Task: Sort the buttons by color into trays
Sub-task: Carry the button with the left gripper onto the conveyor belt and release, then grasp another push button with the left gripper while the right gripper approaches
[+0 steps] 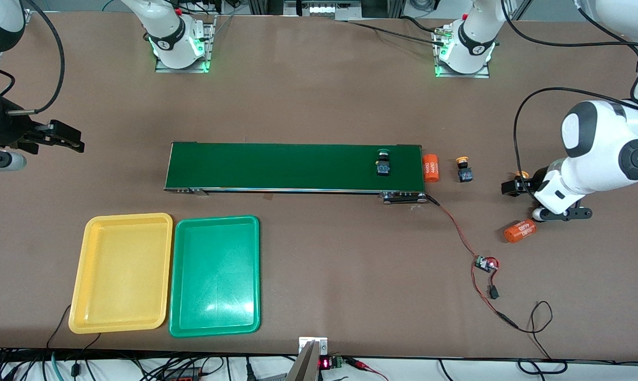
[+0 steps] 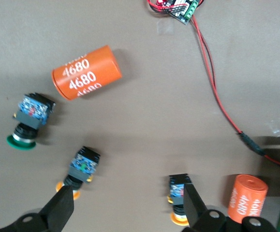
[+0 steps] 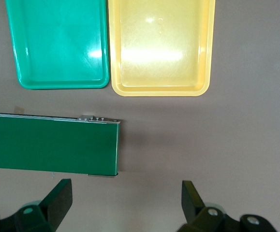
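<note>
**Left gripper open among loose buttons; both trays empty**

Front view: one green button [image 1: 384, 161] stands on the belt [image 1: 276, 166], close to the belt's end on the left arm's side. From that end, toward 3 o'clock, come an orange cylinder [image 1: 430, 168] touching the belt frame, then a yellow button [image 1: 464, 169], then the left gripper [image 1: 513, 187], well above the table with its jaws released. From the belt, the yellow tray [image 1: 122, 222] and green tray [image 1: 214, 225] lie toward 7 o'clock, nearer the camera. The right gripper [image 1: 59, 136] waits at the right arm's end, its jaws also apart.

Left wrist view: the fingers [image 2: 62, 208] hold nothing. A second yellow button [image 2: 81, 169] lies by one finger, the first one [image 2: 179, 198] by the other, and a second green button [image 2: 27, 121] is farther off, near a second cylinder [image 2: 86, 72].

Right wrist view: both trays are bare.

Risk: the two yellow buttons lie tilted close to the fingertips, so a descent that is not well centred would probably push one away or tip it.
</note>
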Controlling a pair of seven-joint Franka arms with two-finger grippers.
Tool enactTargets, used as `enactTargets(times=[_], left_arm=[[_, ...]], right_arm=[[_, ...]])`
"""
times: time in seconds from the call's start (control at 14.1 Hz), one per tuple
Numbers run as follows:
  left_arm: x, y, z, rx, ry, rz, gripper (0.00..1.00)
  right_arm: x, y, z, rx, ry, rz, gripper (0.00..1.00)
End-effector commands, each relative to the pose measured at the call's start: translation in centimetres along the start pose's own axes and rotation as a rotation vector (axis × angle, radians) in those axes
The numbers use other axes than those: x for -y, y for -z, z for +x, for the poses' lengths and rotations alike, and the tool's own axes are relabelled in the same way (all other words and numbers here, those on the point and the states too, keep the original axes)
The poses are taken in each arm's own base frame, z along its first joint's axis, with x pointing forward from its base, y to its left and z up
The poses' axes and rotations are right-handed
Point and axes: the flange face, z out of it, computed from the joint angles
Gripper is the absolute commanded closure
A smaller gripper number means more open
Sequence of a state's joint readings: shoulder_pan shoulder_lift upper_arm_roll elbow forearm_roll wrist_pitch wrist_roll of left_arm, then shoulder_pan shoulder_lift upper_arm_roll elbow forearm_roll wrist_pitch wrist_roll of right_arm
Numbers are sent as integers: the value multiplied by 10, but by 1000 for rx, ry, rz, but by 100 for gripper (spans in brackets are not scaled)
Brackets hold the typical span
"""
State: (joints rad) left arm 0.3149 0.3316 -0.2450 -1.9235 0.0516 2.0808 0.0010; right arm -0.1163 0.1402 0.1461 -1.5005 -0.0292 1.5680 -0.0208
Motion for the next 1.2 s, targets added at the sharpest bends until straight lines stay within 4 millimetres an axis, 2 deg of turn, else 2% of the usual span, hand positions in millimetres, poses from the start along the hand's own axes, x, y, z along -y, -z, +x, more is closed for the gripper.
enactTargets(times=[0.0,0.14,0.21,0.42,0.64,0.85,0.99,1.13], left_arm=[[47,-16,15,12,-19,32,0],[67,-44,17,49,-71,55,0],[76,-53,25,35,-129,57,0],[105,-77,30,26,-224,29,0],[119,-89,29,28,-370,16,0],[126,-88,40,1,-438,18,0],[129,-93,49,-8,-506,11,0],[143,-98,47,-13,-537,2,0]], right_arm=[[4,-9,-10,-16,7,4,0],[7,-17,-23,-47,3,4,0],[8,-22,-33,-64,-7,26,0],[14,-46,-74,-123,-19,21,0],[17,-61,-102,-147,-21,7,0],[19,-79,-135,-185,-24,-11,0],[20,-80,-140,-184,-22,-13,0],[21,-80,-138,-185,-20,-12,0]])
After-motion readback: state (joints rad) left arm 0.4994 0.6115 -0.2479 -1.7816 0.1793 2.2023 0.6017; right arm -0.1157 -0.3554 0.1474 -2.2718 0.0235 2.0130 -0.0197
